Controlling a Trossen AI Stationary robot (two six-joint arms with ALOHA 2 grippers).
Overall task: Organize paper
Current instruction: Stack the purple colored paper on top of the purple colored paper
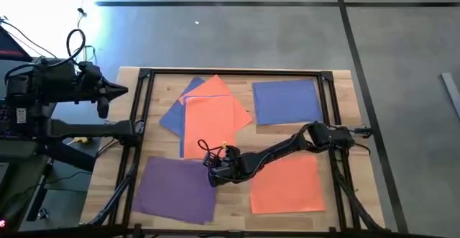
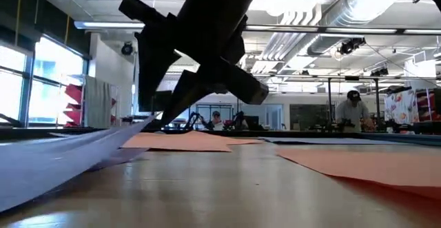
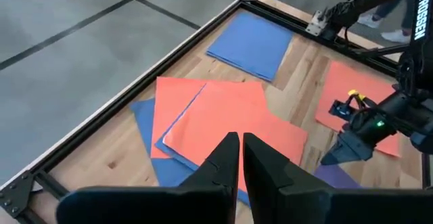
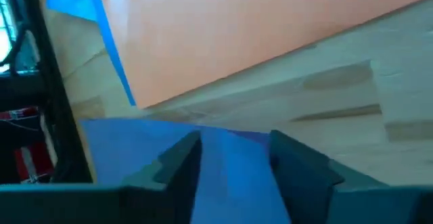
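White letters run down the right arm [image 3: 421, 21] in the left wrist view. They read "TROSSEN", but the top is cut off by the edge. No other words or numbers can be read. The sheets of paper [image 1: 286, 101] have no writing on them. Signs in the room behind the table are too small to read.

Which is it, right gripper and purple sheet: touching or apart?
Touching. Low view: the purple sheet lifts off the table at its edge, against the right gripper.
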